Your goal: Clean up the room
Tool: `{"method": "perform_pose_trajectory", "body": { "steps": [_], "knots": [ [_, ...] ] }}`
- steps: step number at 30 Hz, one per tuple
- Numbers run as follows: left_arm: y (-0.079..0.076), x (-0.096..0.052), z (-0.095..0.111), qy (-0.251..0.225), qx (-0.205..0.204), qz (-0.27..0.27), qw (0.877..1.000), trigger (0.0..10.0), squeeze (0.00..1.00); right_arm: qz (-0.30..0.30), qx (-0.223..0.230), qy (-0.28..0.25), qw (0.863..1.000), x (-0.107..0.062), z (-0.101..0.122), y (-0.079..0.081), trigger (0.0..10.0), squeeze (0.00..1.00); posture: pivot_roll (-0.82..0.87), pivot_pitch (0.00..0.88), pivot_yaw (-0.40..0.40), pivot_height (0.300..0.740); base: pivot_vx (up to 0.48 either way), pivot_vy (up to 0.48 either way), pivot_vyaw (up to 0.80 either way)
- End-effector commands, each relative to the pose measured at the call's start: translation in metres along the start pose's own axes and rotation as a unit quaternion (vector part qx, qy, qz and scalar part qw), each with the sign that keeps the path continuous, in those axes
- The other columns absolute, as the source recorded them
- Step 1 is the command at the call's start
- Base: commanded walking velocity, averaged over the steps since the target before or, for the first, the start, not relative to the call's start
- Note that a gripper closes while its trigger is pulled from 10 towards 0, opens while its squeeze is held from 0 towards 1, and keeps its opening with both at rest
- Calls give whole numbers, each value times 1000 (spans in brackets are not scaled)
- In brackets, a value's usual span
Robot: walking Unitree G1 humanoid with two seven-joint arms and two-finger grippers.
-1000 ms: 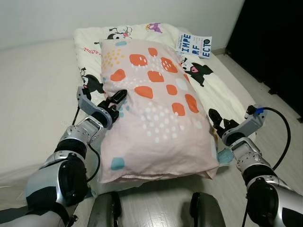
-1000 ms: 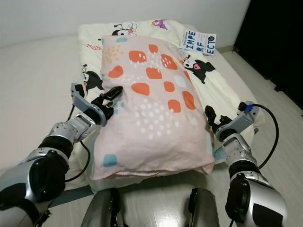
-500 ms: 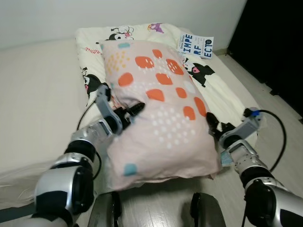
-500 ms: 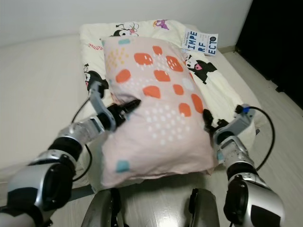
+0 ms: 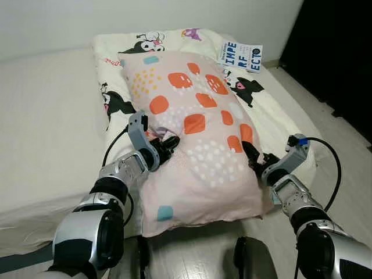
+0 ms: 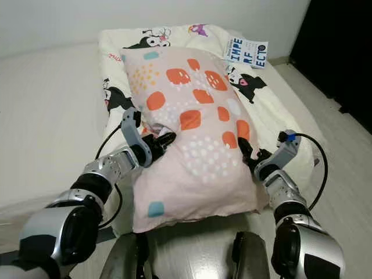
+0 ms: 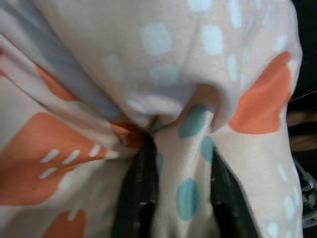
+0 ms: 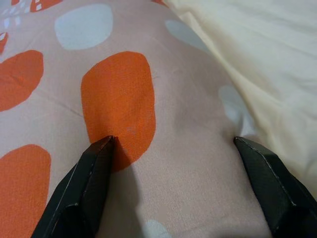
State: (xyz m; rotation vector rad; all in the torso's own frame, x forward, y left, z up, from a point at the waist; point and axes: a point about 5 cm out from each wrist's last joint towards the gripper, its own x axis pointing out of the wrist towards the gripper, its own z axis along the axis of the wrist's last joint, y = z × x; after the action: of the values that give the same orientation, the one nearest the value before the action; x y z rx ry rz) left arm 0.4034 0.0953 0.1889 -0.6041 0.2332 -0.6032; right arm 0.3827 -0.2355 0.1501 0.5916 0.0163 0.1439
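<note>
cartoon-print quilt point(image 5: 267, 110) beneath pillow point(image 5: 197, 139)

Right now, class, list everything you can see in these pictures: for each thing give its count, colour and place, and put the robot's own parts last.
Pillow: one, pink with orange and pale blue spots, lying lengthwise on the blanket.
Blanket: one, cream with cartoon characters, spread under the pillow.
Mattress: one, off-white, to the robot's left of the blanket.
Paper: one, white with blue letters, at the blanket's far corner.
Left gripper: one, black, pinching the pillow's fabric.
Right gripper: one, black, open against the pillow's side.
</note>
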Motion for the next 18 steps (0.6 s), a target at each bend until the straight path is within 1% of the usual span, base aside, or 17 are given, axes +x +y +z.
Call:
{"method": "perform_pose_trajectory", "body": {
  "steps": [1,2,4,5,6,7,8,9,10,11,12,14,15,16,17,18],
  "knots": [
    [-2,3,-29,53,-7,-14,998,0,0,-11,10,13,1000,-6,-9,-7,10000,0,89,346,48,553,0,0,0],
    [3,1,-36,78,67,9,995,0,0,-6,14,6,1000,-6,-5,-8,10000,0,88,345,49,553,0,0,0],
    [3,1,-36,78,67,9,995,0,0,-6,14,6,1000,-6,-5,-8,10000,0,88,345,49,553,0,0,0],
    [11,-1,-42,100,147,48,983,0,0,0,16,0,1000,-6,-2,-8,10000,0,84,344,47,553,0,0,0],
    [11,-1,-42,100,147,48,983,0,0,0,16,0,1000,-6,-2,-8,10000,0,84,344,47,553,0,0,0],
    [20,-5,-45,110,238,95,960,0,0,2,14,-7,1000,-6,2,-9,10000,0,81,342,46,553,0,0,0],
    [27,-9,-46,113,311,126,935,0,0,1,12,-14,1000,-6,5,-10,10000,0,79,341,46,553,0,0,0],
    [27,-9,-46,113,311,126,935,0,0,1,12,-14,1000,-6,5,-10,10000,0,79,341,46,553,0,0,0],
    [32,-12,-44,110,371,149,910,0,0,-2,13,-24,1000,-7,9,-11,10000,0,79,341,44,553,0,0,0],
    [34,-14,-43,107,404,160,894,0,0,-4,14,-30,999,-7,12,-12,10000,0,80,342,43,553,0,0,0],
    [34,-14,-43,107,404,160,894,0,0,-4,14,-30,999,-7,12,-12,10000,0,80,342,43,553,0,0,0],
    [37,-17,-41,109,443,168,874,0,0,-9,18,-44,999,-8,19,-14,10000,0,85,345,39,553,0,0,0],
    [37,-17,-41,109,443,168,874,0,0,-9,18,-44,999,-8,19,-14,10000,0,85,345,39,553,0,0,0],
    [41,-20,-42,117,460,174,863,0,0,-18,20,-52,998,-9,22,-17,10000,0,87,347,38,553,0,0,0],
    [45,-23,-43,126,470,179,855,0,0,-28,25,-58,998,-11,24,-20,10000,0,92,350,38,553,0,0,0],
    [45,-23,-43,126,470,179,855,0,0,-28,25,-58,998,-11,24,-20,10000,0,92,350,38,553,0,0,0]
  ]
}}
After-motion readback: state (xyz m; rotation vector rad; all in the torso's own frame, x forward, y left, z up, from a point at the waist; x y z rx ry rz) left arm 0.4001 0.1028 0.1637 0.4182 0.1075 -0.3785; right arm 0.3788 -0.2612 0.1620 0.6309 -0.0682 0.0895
